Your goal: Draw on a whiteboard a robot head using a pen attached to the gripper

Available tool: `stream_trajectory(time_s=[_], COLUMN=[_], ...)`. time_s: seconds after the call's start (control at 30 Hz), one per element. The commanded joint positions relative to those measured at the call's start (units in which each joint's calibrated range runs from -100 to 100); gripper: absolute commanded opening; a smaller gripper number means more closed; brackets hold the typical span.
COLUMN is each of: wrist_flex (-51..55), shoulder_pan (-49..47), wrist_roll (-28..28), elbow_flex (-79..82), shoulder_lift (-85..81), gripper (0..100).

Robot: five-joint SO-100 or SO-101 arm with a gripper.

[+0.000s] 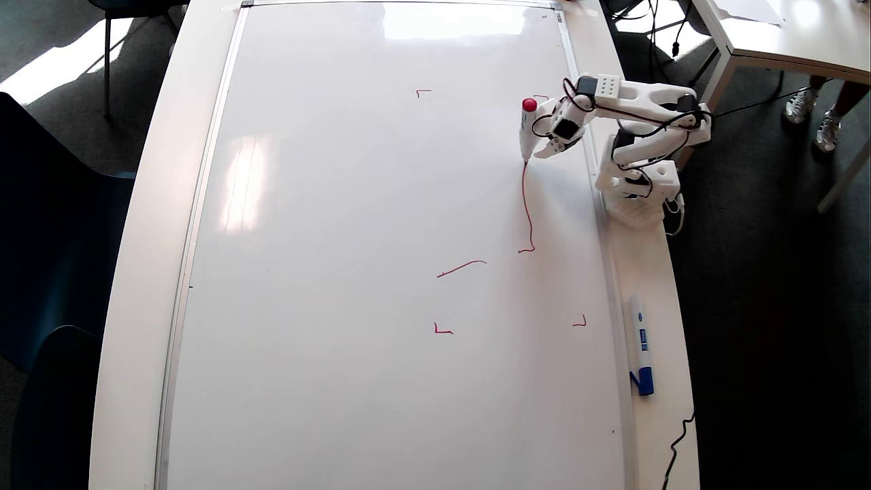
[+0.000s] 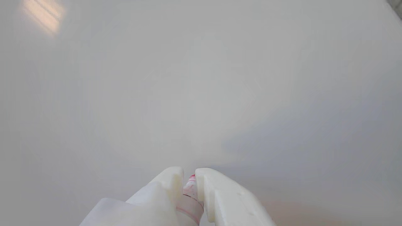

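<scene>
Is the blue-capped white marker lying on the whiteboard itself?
No, the blue-capped white marker lies on the white tabletop rim beside the board.

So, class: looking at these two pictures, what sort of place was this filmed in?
Probably a classroom or office workroom. A large whiteboard lies flat on a white table, a dark chair stands beside it, and a second table stands nearby with someone's feet under it.

Pen (image 2: 190,201) tip hidden — perhaps by claw (image 2: 189,172).
</scene>
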Motion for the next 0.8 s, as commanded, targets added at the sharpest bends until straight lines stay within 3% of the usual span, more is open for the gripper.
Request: stream_trajectory(time_s=[0.0,0.33,0.77], wrist_flex=[-0.18,-1.74,-6.43], shoulder_pan=[6.08,16.25,14.33], wrist_roll=[3.15,8.89,7.93], elbow_flex=[0.65,0.02,-14.51], shoulder_lift=[0.82,1.07,18.60], gripper=[1,1,1])
